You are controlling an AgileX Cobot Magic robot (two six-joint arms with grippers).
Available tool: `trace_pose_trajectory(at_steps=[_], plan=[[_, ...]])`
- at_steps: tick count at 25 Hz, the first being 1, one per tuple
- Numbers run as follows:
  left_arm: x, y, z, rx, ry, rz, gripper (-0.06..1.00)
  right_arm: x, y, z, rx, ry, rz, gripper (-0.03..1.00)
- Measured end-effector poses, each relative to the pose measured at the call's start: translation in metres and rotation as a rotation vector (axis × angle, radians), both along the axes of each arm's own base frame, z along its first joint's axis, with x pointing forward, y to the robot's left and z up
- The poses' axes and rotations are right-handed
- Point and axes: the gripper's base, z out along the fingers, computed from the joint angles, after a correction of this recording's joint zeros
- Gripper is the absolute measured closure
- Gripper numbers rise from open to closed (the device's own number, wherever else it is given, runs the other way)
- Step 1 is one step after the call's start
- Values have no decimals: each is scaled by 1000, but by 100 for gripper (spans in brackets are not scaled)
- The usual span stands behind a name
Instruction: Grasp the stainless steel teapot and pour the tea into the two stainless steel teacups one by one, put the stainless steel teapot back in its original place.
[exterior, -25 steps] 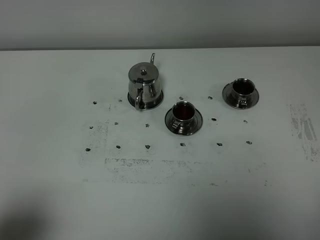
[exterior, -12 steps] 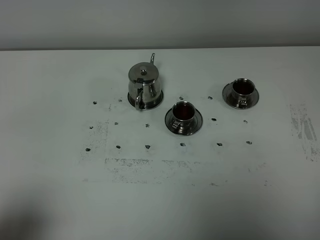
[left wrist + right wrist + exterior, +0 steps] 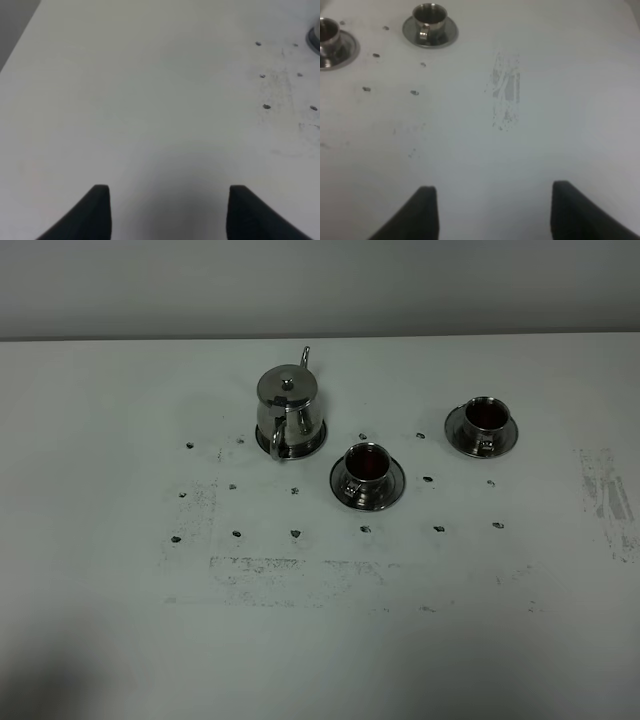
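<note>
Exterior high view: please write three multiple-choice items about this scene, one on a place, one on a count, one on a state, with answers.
1. Where does the stainless steel teapot stand?
A. on its round steel coaster
B. on a cup's saucer
C. on its side on the table

2. How many teacups are there?
A. one
B. two
C. three

3. How is the left gripper?
A. shut on the teapot
B. shut on a cup
C. open and empty

Answers:
1 A, the upright pot rests on the coaster.
2 B, the near teacup and the far teacup, each on a saucer.
3 C, the fingers stand apart over bare table.
</note>
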Motion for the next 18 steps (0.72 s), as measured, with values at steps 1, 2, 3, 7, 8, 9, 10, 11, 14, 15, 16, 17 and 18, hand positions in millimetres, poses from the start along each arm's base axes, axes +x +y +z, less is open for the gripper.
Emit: trace_pose_trajectory(at_steps=[1, 2, 3, 7, 8, 9, 10, 11, 14, 15, 16, 17, 18], plan=[[0, 0, 0, -5, 0, -3, 45, 0, 0, 0, 0, 0, 0, 46], [0, -1, 0, -8, 0, -5, 45, 0, 0, 0, 0, 0, 0, 46], [0, -1, 0, -10, 0, -7, 45, 0, 0, 0, 0, 0, 0, 46], [0, -1, 0, -10, 0, -8, 45, 0, 0, 0, 0, 0, 0, 46], [0, -1, 0, -10, 0, -8, 45, 0, 0, 0, 0, 0, 0, 46], [0, -1, 0, -10, 0, -8, 45, 0, 0, 0, 0, 0, 0, 46], [0, -1, 0, -11, -1, -8, 45, 0, 0, 0, 0, 0, 0, 46], [0, -1, 0, -11, -1, -8, 45, 0, 0, 0, 0, 0, 0, 46], [0, -1, 0, -11, -1, -8, 45, 0, 0, 0, 0, 0, 0, 46], [0, -1, 0, -12, -1, -9, 45, 0, 0, 0, 0, 0, 0, 46], [0, -1, 0, -12, -1, -9, 45, 0, 0, 0, 0, 0, 0, 46], [0, -1, 0, -12, -1, -9, 45, 0, 0, 0, 0, 0, 0, 46], [0, -1, 0, -12, -1, -9, 45, 0, 0, 0, 0, 0, 0, 46]])
